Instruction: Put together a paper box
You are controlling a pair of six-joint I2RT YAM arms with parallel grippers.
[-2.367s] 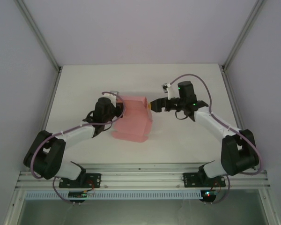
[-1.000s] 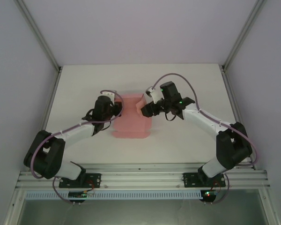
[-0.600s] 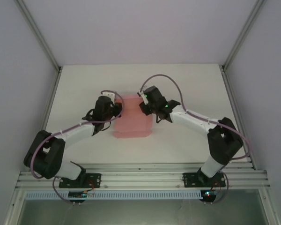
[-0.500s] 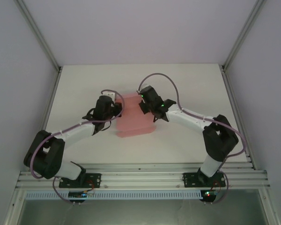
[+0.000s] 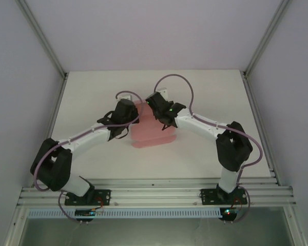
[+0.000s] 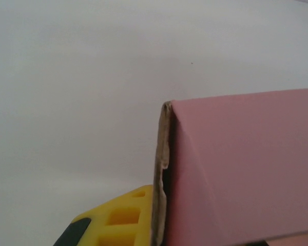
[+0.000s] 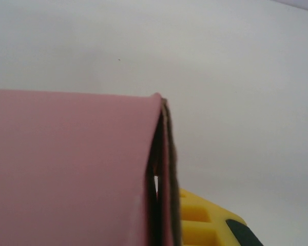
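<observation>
The paper box [image 5: 153, 136] lies near the middle of the white table [image 5: 92, 92]. Its near end rests flat towards the arm bases, and its far end stands raised between the two wrists. At the box's far left edge the left gripper [image 5: 134, 114] is clamped on a doubled wall of card, whose edge runs right beside its yellow pad [image 6: 120, 223]. At the far right edge the right gripper [image 5: 151, 108] is pinched on the matching wall beside its own yellow finger [image 7: 200, 220]. I'd say the side walls are being stood up and creased. The next move looks like both arms working together, folding the walls inward so the tabs seat without buckling the thin card.
</observation>
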